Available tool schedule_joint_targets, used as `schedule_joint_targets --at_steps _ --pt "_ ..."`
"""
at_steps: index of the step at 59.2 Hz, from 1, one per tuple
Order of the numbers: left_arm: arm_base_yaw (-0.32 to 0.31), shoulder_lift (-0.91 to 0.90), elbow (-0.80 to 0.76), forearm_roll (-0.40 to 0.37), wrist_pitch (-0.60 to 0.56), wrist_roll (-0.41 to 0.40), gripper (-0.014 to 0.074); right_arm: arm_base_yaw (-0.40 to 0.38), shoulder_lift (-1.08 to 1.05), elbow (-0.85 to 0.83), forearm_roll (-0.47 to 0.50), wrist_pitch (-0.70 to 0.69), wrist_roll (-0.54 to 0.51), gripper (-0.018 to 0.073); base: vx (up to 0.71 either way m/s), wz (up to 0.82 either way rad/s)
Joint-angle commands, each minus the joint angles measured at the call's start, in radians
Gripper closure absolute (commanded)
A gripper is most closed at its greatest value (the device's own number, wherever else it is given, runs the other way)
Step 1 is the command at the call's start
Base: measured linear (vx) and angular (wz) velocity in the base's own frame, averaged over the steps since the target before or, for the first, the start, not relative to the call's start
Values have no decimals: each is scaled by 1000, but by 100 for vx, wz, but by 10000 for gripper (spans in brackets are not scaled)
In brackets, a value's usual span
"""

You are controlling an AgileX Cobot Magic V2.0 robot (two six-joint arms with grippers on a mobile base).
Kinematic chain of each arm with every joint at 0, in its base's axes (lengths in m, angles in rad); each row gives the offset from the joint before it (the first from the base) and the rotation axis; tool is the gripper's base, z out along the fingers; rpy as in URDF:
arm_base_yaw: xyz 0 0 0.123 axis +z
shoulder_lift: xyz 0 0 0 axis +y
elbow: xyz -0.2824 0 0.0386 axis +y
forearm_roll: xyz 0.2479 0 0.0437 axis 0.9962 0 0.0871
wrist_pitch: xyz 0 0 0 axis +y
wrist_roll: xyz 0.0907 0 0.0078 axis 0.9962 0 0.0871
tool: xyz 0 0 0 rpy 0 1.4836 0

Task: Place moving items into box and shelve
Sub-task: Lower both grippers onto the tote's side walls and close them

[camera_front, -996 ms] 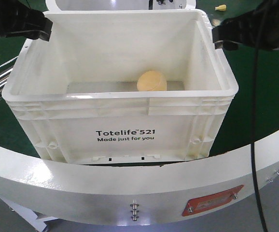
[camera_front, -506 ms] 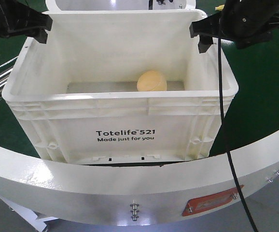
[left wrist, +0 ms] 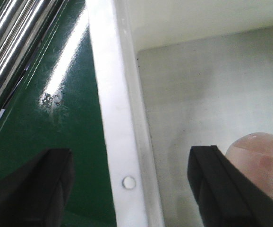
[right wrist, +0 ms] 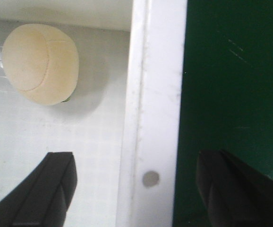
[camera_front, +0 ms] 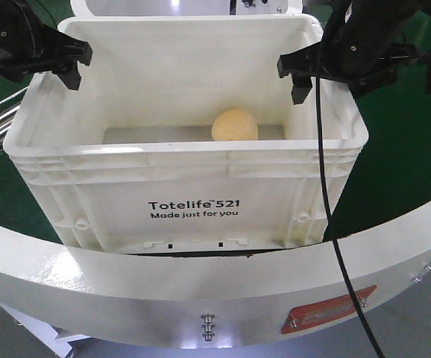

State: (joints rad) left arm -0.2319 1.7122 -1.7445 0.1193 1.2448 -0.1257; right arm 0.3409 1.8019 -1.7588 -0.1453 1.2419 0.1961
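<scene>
Inside the box point(camera_front: 89, 186) lies soft ball point(camera_front: 234, 124); left hand point(left wrist: 127, 189) and right hand point(right wrist: 143, 189) straddle its rims, wide.

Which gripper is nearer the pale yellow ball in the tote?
Right. The right gripper straddles the tote wall nearest the ball; the left gripper straddles the opposite wall.

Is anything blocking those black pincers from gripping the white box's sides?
Nothing visible: the left pincer and right pincer each straddle a side rim of the box, open, and the ball lies clear.
</scene>
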Motion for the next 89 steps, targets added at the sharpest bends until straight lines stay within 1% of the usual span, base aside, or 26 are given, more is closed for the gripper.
schedule_joint_targets --at_steps 1,7,14,23,29,34,49,61,70,77,89 --pt "-1 -38 -31 -1 -2 -13 2 -3 -40 -34 -3 -17 -12 -5 0 0" --pt "-1 -37 -31 -27 -2 -13 2 -3 -40 -34 12 -15 -12 -5 0 0" --pt "-1 -13 -31 -18 -2 -13 2 -3 -40 -34 15 -18 -11 -5 0 0" --pt "-1 4 -31 -34 -2 -18 2 -3 -40 -34 17 0 -8 -5 0 0" --pt "7 17 -31 -27 -2 -17 2 -3 -40 -34 12 4 -8 -5 0 0" --pt "10 20 -31 -46 -2 -17 2 -3 -40 -34 15 7 -8 -5 0 0" --pt "10 20 -31 -45 -2 -17 2 -3 -40 -34 15 11 -8 10 0 0" --pt "25 18 -31 -46 -2 -17 2 -3 -40 -34 15 9 -8 41 0 0" --pt "48 13 -31 -79 -2 -16 2 -3 -40 -34 14 4 -8 65 0 0" --pt "49 16 -31 -97 -2 -8 2 -3 -40 -34 8 -4 -8 83 0 0" --pt "49 15 -31 -95 -2 11 2 -3 -40 -34 -29 -20 2 119 0 0"
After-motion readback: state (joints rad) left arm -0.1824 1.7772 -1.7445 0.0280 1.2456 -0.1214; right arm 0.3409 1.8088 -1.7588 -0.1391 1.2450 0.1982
